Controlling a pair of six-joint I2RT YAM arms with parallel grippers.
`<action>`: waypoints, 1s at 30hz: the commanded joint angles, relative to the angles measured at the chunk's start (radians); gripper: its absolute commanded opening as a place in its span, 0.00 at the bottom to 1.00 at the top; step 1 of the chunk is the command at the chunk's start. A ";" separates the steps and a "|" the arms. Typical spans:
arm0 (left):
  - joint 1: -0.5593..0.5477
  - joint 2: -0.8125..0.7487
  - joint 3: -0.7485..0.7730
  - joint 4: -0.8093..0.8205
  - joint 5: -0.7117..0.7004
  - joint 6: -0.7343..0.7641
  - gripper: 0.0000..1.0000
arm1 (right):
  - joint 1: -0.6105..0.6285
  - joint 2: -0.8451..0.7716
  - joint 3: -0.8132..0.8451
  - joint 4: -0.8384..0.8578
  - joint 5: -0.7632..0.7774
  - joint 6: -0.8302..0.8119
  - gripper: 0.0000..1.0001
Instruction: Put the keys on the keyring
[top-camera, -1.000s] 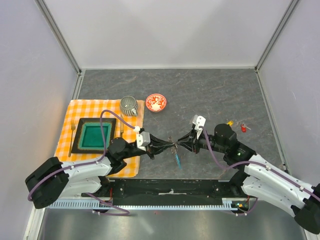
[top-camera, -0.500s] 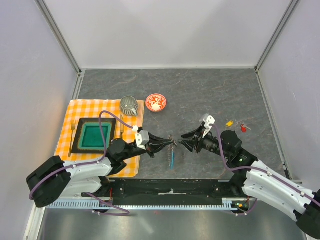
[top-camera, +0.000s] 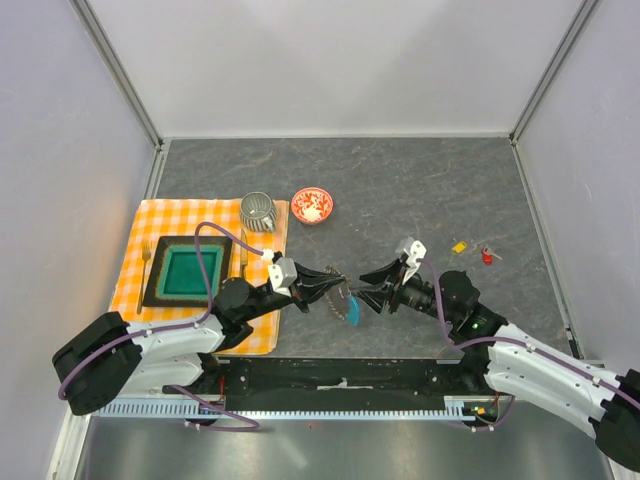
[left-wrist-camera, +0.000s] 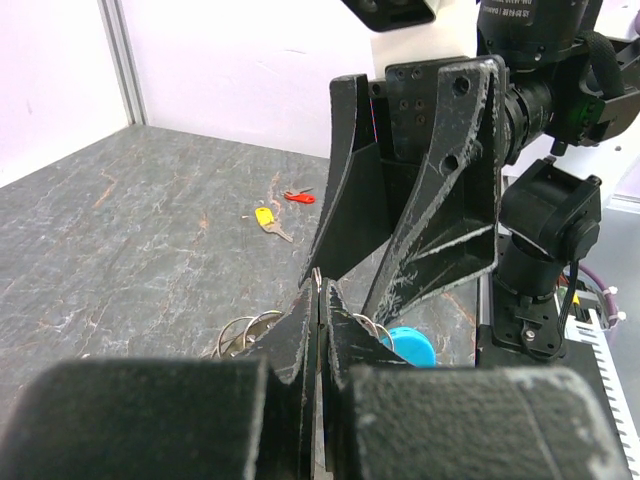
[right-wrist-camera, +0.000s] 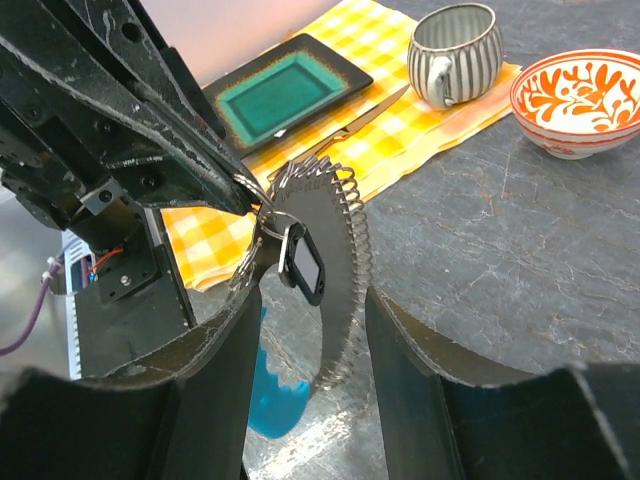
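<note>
Overhead view: both arms reach inward, well above the table (top-camera: 420, 180), the grippers facing tip to tip near its front middle. The left gripper (top-camera: 333, 281) extends past the right edge of the orange checked placemat (top-camera: 200, 225); the right gripper (top-camera: 362, 288) faces it from just beside. The keyring (top-camera: 340, 296) hangs between them, its blue tag (top-camera: 352, 313) lowest. A yellow key (top-camera: 459, 246) and a red key (top-camera: 487, 256) lie well apart from the ring, on the table to the right.

Right wrist view only: the left gripper's fingertips (right-wrist-camera: 243, 190) are pinched together on the top of the ring, which hangs upright and edge-on. A black-headed key (right-wrist-camera: 303, 266) hangs against the ring just below the pinch. The right gripper's own fingers (right-wrist-camera: 420, 385) stand spread to either side of the ring; they hold nothing. A ribbed cup (right-wrist-camera: 455, 45) and a red patterned bowl (right-wrist-camera: 580, 90) stand behind.

Left wrist view only: the left fingers (left-wrist-camera: 300, 345) are pressed flat together, the grip point hidden. The right fingers (left-wrist-camera: 350, 200) splay wide just above them.
</note>
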 joint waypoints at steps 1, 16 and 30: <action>-0.004 0.001 0.005 0.119 -0.023 -0.027 0.02 | 0.036 0.038 0.010 0.085 0.044 -0.047 0.54; -0.003 0.013 0.016 0.129 0.003 -0.045 0.02 | 0.062 0.084 0.008 0.193 0.127 -0.085 0.47; -0.003 0.108 -0.018 0.288 0.016 -0.089 0.02 | 0.064 0.152 0.017 0.200 0.028 -0.099 0.01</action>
